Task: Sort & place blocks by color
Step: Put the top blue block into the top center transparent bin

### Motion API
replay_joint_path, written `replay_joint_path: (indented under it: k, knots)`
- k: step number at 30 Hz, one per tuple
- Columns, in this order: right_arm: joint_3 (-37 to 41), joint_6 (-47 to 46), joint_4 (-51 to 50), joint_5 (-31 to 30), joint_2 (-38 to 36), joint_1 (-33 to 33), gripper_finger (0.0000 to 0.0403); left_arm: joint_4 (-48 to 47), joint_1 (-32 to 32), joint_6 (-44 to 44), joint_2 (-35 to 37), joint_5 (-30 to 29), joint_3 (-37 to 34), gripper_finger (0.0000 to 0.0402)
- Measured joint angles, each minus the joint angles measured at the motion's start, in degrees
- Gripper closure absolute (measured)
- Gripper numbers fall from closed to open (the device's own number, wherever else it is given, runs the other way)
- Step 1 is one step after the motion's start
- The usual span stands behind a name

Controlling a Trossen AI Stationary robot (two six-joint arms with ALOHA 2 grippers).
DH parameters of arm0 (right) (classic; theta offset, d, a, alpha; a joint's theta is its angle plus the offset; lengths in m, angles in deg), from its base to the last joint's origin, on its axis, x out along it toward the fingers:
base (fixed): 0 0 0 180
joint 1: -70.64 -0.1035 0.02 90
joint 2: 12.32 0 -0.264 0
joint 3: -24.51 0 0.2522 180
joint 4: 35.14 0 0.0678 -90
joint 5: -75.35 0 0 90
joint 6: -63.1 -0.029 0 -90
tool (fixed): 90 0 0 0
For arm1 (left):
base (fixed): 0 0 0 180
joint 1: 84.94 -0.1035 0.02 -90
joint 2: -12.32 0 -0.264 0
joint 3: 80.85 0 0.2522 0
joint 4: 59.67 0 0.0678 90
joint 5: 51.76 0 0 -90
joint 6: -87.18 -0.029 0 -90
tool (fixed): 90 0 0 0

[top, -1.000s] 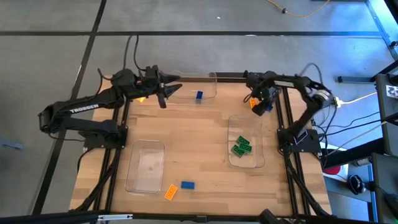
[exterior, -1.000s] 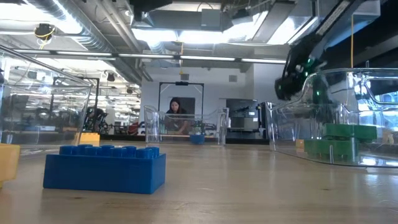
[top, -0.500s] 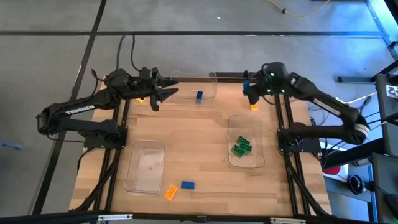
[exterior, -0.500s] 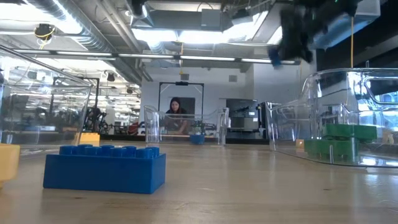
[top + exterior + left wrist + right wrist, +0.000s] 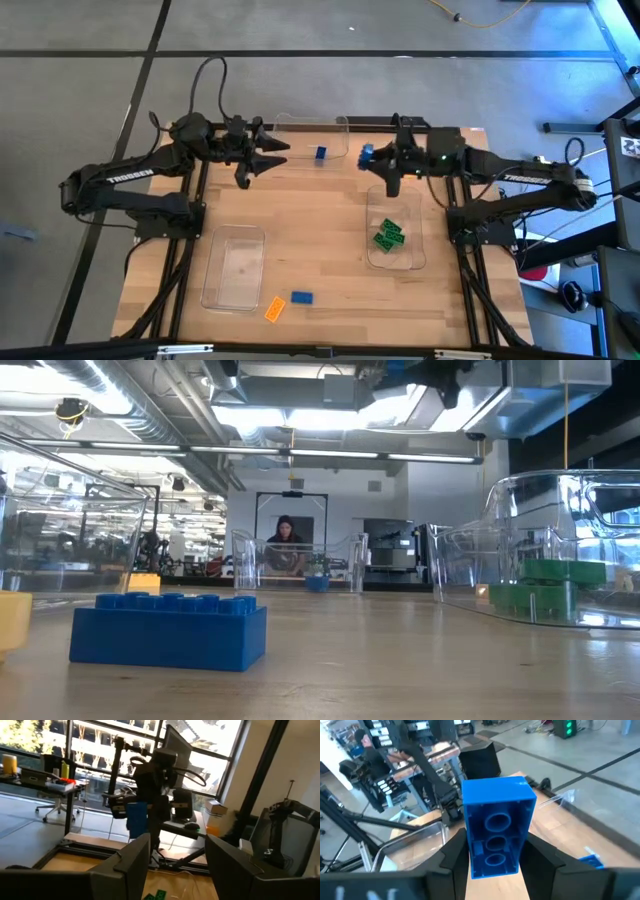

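Note:
My right gripper [image 5: 369, 159] hangs above the far middle of the table, shut on a blue block [image 5: 366, 153] whose hollow underside [image 5: 496, 834] faces the wrist camera. My left gripper [image 5: 268, 158] hovers at the far left, open and empty [image 5: 177, 855], pointing at the right arm. Another blue block [image 5: 320, 153] lies in the clear far tray [image 5: 335, 128]. Green blocks [image 5: 388, 235] lie in the right tray [image 5: 372, 205]. Near the front edge an orange block [image 5: 274, 309] and a blue block [image 5: 301, 298] rest on the wood beside the left tray [image 5: 232, 265]. My right gripper pinches the blue block's two long sides [image 5: 472, 857] between its two fingers, near one end of the block. The fingers come about level from the table's right. The block is lifted clear of the table, its far end sticking out beyond the fingertips.
In the low view the near blue block [image 5: 170, 630] and a yellow block [image 5: 12, 620] stand close to the camera. A person [image 5: 283, 545] sits in the room far behind the table. Bare wood lies in the middle between the trays.
My right gripper has risen from the table's far right corner and swung toward the left, over the far middle, tipping from pointing down to about level, with the blue block lifted along in its hold. My left gripper has rolled a little in place.

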Motion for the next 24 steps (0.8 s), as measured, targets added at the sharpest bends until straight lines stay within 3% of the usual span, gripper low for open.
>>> replay_joint_path:
  k: [10,19,24]
  knots:
    - [-3.95,4.62,7.13,0.28,11.57,-6.45,0.0266,-0.73,8.24,-0.24,-6.8,-12.66,0.72,0.0221]
    - [-10.3,10.26,4.75,0.0,15.68,-7.35,0.0266,-5.33,8.37,0.65,-15.69,-11.78,8.64,0.0221]
    - [-10.35,10.89,3.3,0.16,16.44,-6.01,0.0266,-5.32,10.29,-4.66,-19.69,-10.84,13.18,0.022]
